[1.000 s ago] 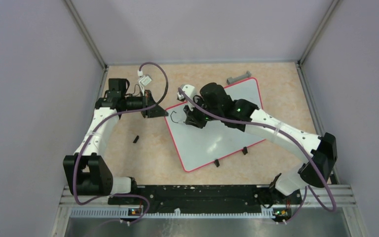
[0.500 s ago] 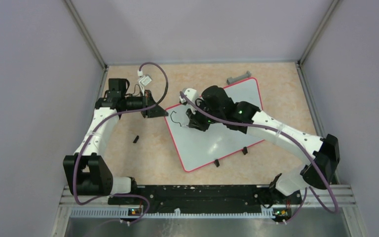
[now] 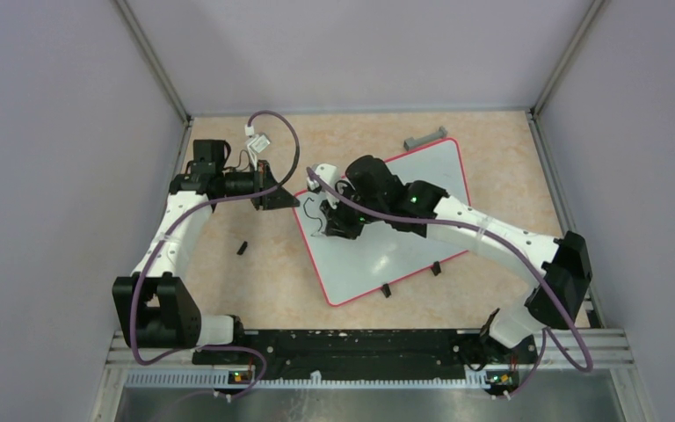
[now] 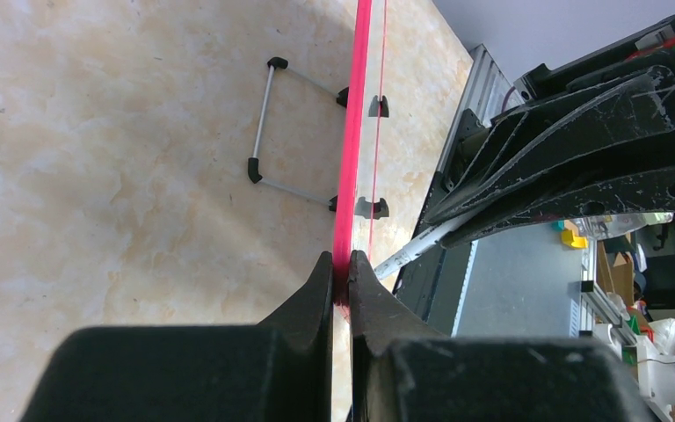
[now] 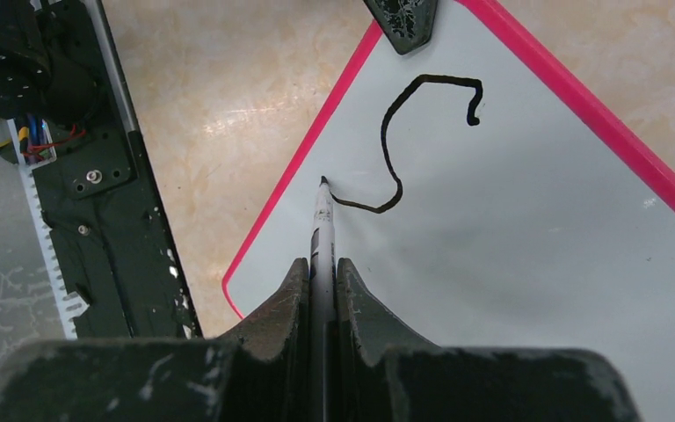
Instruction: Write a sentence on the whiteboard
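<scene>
Toward the board's near edge goes the right arm (image 3: 483, 233) since a second ago, and the S (image 3: 309, 211) has grown from a small hook into a fuller curve; the left arm (image 3: 171, 233) has stayed put.

From above, the board lies tilted on the counter (image 3: 255, 281), two black clips (image 3: 387, 290) on its near long edge. The left jaws are at its left corner. The right jaws sit over the board's left end, just beside the S. A small black piece (image 3: 242, 248) lies on the counter left of the board, well apart from it, and a grey bar (image 3: 426, 139) lies beyond the far corner.

On the left wrist view, the left jaws are clamped together on the board's pink rim (image 4: 356, 132), which runs straight away from them. Two clips (image 4: 372, 208) show along that rim, with the right arm (image 4: 580, 149) dark beyond.

On the right wrist view, the right jaws are clamped on a marker (image 5: 323, 220). Its tip touches the board (image 5: 510, 264) at the lower end of the S (image 5: 387, 132), close to the rim. That S is the only lettering on the board. One left finger (image 5: 402, 22) rests on the rim at the top.
</scene>
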Robot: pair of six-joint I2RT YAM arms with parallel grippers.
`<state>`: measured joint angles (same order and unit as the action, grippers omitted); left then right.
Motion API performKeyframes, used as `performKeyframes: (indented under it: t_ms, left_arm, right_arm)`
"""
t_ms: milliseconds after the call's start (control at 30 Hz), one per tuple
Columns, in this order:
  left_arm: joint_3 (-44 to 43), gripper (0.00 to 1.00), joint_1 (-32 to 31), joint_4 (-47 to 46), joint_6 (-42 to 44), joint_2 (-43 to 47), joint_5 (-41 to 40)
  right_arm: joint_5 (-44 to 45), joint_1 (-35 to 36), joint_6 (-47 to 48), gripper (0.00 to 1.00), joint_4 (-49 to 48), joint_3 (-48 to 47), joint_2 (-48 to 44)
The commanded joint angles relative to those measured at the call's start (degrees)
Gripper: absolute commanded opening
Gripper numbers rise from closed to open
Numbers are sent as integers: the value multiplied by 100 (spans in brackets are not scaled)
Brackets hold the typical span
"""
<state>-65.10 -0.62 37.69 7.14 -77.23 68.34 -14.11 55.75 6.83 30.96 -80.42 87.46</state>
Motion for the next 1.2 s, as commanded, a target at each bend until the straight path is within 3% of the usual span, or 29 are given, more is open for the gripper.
performKeyframes:
  t_ms: [0, 467, 1167]
  left_arm:
    - [1, 0, -1, -122, 91, 100, 145]
    - [15, 0, -5, -95, 145, 134, 136]
    - [13, 0, -6, -64, 173, 130, 118]
  right_arm:
    - [-31, 28, -36, 0, -198, -349, 63]
    - [-287, -433, 48, 0, 115, -356, -645]
    - [46, -527, 27, 0, -6, -591, -171]
